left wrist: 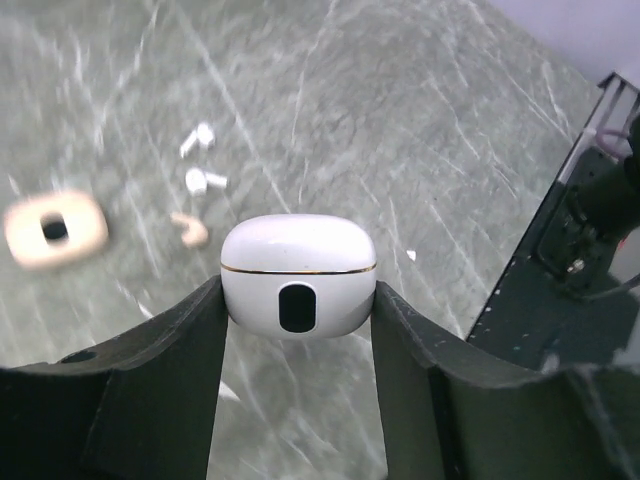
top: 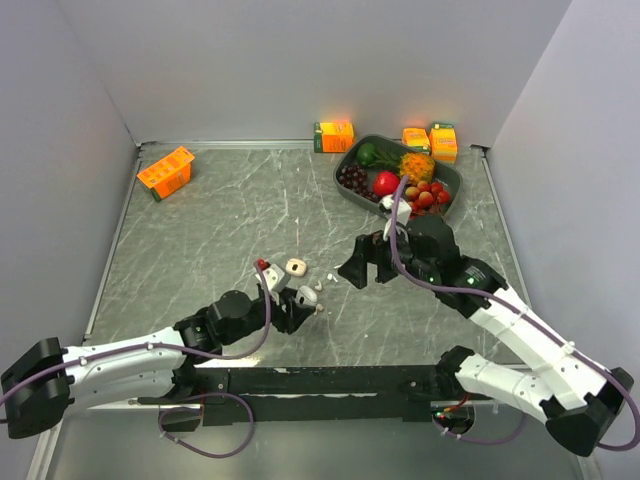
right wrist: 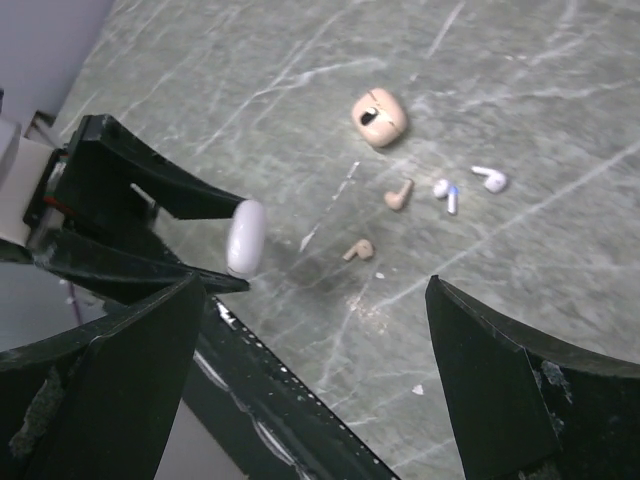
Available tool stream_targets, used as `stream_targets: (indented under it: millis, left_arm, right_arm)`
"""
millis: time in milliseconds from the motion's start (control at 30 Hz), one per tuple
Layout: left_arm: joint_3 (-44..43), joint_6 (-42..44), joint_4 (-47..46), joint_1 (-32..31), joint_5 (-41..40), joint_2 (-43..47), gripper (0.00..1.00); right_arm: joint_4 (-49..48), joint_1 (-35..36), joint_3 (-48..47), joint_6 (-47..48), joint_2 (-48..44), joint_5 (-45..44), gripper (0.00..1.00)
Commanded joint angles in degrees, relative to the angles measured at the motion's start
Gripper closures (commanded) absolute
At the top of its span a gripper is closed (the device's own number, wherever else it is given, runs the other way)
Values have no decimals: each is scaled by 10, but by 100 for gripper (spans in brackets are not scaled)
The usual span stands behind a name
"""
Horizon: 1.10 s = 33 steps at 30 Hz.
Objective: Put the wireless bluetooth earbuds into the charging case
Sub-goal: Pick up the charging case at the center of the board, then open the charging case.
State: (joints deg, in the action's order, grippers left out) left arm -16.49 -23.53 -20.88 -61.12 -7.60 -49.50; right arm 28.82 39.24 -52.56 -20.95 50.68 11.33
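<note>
My left gripper (left wrist: 298, 292) is shut on the white charging case (left wrist: 298, 272), lid closed, its dark oval window facing the camera. The right wrist view shows that case (right wrist: 246, 236) edge-on between the left fingers (right wrist: 150, 190), above the table. A beige case (right wrist: 379, 116) lies closed on the marble. To the right of it lie two beige earbuds (right wrist: 399, 194) (right wrist: 357, 249) and two white earbuds (right wrist: 446, 192) (right wrist: 490, 178), all loose. My right gripper (right wrist: 315, 370) hangs open and empty above the table, near the earbuds. From above, the left gripper (top: 300, 305) and the right gripper (top: 368, 278) are close together.
A dark tray (top: 452, 180) of fruit stands at the back right with orange cartons (top: 430, 140) behind it. Another carton (top: 334, 135) stands at the back wall and one (top: 165, 172) at the back left. The black base rail (top: 330, 380) runs along the near edge.
</note>
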Motion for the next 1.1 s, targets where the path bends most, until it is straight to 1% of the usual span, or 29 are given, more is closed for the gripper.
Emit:
stream_targets:
  millis: [0, 67, 133, 200, 333, 500, 733, 967, 1067]
  left_arm:
    - [-9, 184, -115, -4, 57, 3, 99]
    - [-12, 229, -122, -12, 50, -4, 99]
    - [-14, 281, -128, -15, 36, -9, 99]
    - [-20, 302, -133, -18, 28, -17, 99]
    - [-23, 339, -139, -22, 22, -22, 99]
    - [-27, 346, -134, -24, 25, -17, 99]
    - [-28, 336, -130, -30, 28, -6, 99]
    - [-28, 335, -125, -46, 23, 4, 99]
    - [-26, 336, -117, -51, 16, 8, 99]
  right_arm:
    - [20, 7, -55, 21, 34, 65, 1]
    - [40, 16, -77, 28, 63, 76, 1]
    - [56, 28, -91, 30, 98, 70, 1]
    - [74, 37, -105, 30, 118, 69, 1]
    - [41, 45, -90, 16, 128, 81, 1]
    - [35, 65, -97, 14, 159, 77, 2]
    - [20, 78, -106, 11, 201, 92, 4]
    - [21, 80, -106, 1, 215, 77, 5]
    - [15, 80, -99, -1, 207, 70, 5]
